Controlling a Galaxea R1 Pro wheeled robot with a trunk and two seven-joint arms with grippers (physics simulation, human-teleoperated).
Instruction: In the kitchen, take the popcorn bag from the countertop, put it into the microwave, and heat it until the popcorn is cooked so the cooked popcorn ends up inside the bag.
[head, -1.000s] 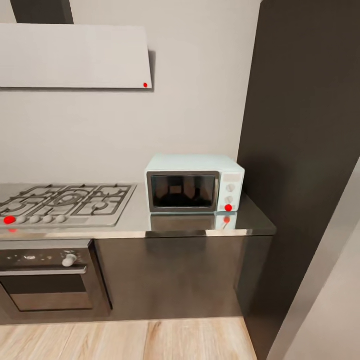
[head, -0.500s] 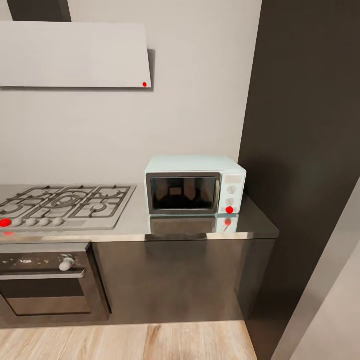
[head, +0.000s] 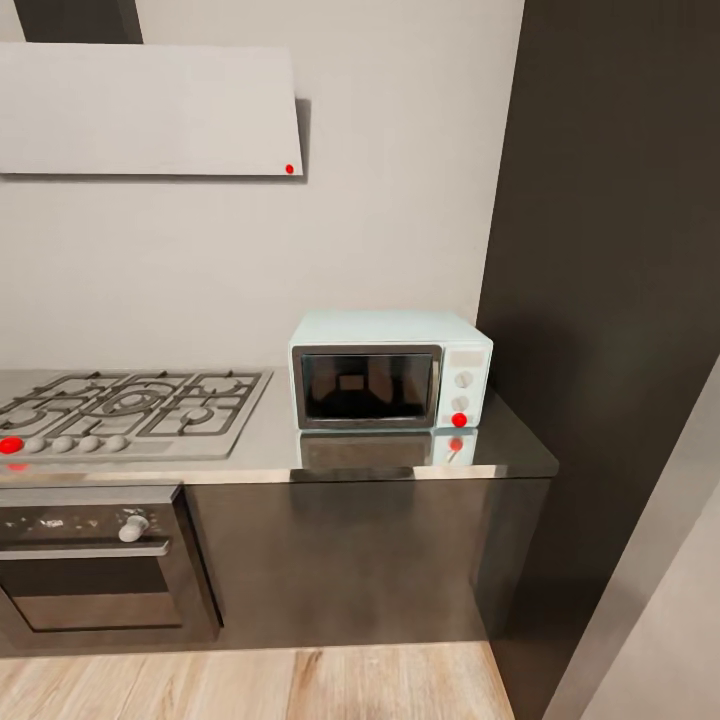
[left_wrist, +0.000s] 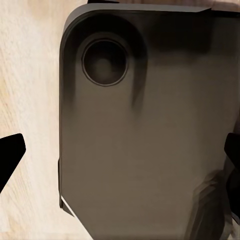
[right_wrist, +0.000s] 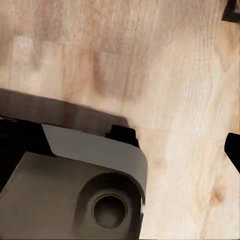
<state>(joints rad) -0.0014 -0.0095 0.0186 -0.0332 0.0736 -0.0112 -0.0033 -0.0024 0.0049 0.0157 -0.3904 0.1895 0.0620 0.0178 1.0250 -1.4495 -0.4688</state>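
The microwave, a pale mint-white box with a dark window, stands door shut at the right end of the grey countertop. A red round button sits at the bottom of its dial panel. The popcorn bag is out of view. In the left wrist view, my left gripper is open over the robot's dark base, with black fingertips at both picture edges. My right gripper is also spread open, over the wooden floor and the base.
A gas hob with a red knob lies left of the microwave, above a built-in oven. A tall dark panel rises right of the counter's end. A pale hood hangs on the wall. Wooden floor runs along the cabinets.
The head view shifted slightly a second ago, so the camera moved; it has been still for the last half second. Nothing on the counter has moved.
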